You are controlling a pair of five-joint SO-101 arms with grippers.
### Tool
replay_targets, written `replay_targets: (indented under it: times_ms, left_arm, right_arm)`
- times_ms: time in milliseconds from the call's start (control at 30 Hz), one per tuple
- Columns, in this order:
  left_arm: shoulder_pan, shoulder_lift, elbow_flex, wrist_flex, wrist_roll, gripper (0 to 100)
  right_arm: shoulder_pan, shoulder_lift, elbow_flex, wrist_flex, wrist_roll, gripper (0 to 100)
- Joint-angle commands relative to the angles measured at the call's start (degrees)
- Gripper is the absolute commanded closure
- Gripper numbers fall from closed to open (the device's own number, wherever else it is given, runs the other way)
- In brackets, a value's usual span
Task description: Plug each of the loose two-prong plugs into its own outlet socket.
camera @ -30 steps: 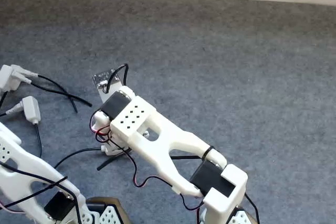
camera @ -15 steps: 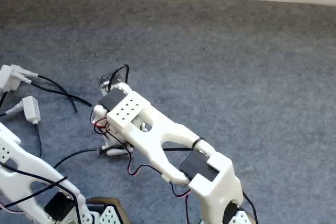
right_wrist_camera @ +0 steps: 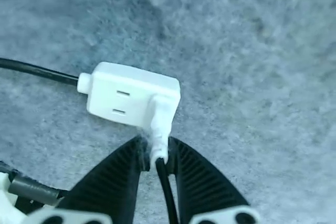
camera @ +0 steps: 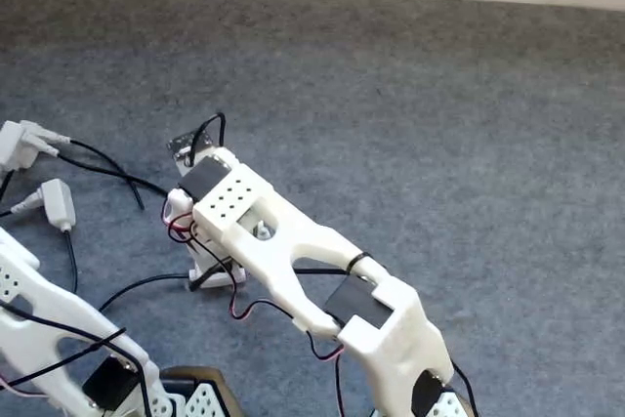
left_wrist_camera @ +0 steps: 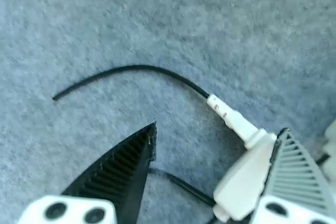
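Observation:
In the right wrist view a white outlet block (right_wrist_camera: 126, 97) with two free slots lies on the grey carpet. A white plug (right_wrist_camera: 164, 113) sits against its end, and my right gripper (right_wrist_camera: 157, 157) is shut on the plug's tail. From above, that outlet (camera: 217, 273) peeks out under the right arm (camera: 264, 231). My left gripper (left_wrist_camera: 218, 129) stands open over the carpet. A second white plug (left_wrist_camera: 239, 179) lies beside one of its fingers (left_wrist_camera: 294, 166), with its black cable (left_wrist_camera: 131, 69) curving away. Two more white plug pieces (camera: 21, 142) (camera: 57, 202) lie at the far left.
Black cables (camera: 117, 173) trail across the carpet between the left plugs and the arms. The left arm's white links (camera: 49, 319) fill the lower left corner. Open carpet (camera: 439, 124) spreads to the right and back.
The right arm has swung a little leftward and lower, its wrist shifting left over the outlet. The plugs at the far left have not moved.

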Motion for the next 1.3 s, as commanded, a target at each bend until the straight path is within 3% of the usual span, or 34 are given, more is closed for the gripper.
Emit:
replay_targets:
  times_ms: [0,167,233,367,633,767,867,967,1100,1267]
  left_arm:
    - [1.19,-1.63,-2.95,4.92,-1.49,65]
    - [5.58,-2.24,-8.75,17.67,-5.36,65]
    - [7.16,-2.42,-12.53,22.07,-5.80,65]
    - [8.57,-3.12,-15.60,22.95,-5.71,65]
    - [11.47,-13.93,-5.85,23.21,-5.89,65]
    - [16.84,-27.21,10.95,23.21,-7.91,65]
    - [22.90,-42.15,31.78,23.21,-13.19,65]
    - [30.90,-59.30,56.04,22.86,-21.71,65]
    - [41.89,-81.27,83.03,21.98,-29.36,73]
    - [52.18,-100.26,108.26,13.80,-32.97,77]
  right_arm:
    - [1.89,1.19,-1.54,-0.31,3.78,84.8]
    - [4.35,-4.97,-5.32,-0.31,9.93,63.8]
    - [5.85,-8.84,-8.31,-0.22,11.34,63.2]
    - [9.45,-16.22,-13.93,0.92,12.31,63.4]
    - [14.81,-27.30,-20.35,7.69,15.30,63.4]
    - [20.44,-35.38,-22.29,10.51,15.30,63.4]
    - [25.01,-43.03,-17.01,11.47,15.30,64.2]
    - [30.29,-51.03,-5.58,9.19,15.38,73.9]
    - [36.35,-60.79,14.55,2.59,15.47,92.9]
    - [40.31,-73.71,46.90,-12.79,22.15,92.6]
